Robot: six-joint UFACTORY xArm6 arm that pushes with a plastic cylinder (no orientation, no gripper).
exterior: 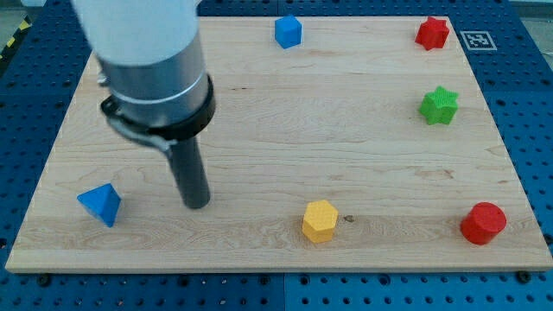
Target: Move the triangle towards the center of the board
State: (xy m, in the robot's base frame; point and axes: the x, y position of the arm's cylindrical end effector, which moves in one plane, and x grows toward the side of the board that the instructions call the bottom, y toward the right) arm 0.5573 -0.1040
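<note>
Bright, even overhead light, no dim corners. Wooden board (346,138) evenly lit, grain sharp, faint sheen only, no hard glare. Shadows short and soft: a small dark patch hugs my tip (198,205) at its base, and the blue triangle (100,204), to the view's left of my tip, throws a thin shadow beneath itself. Yellow hexagon (319,221), to the view's right of my tip, and red cylinder (482,224), far right of it, have small contact shadows. The arm's pale upper housing (138,30) above my tip is blown out, slightly soft. Blocks are crisp. Board edges converge toward the view's top, mild perspective.
</note>
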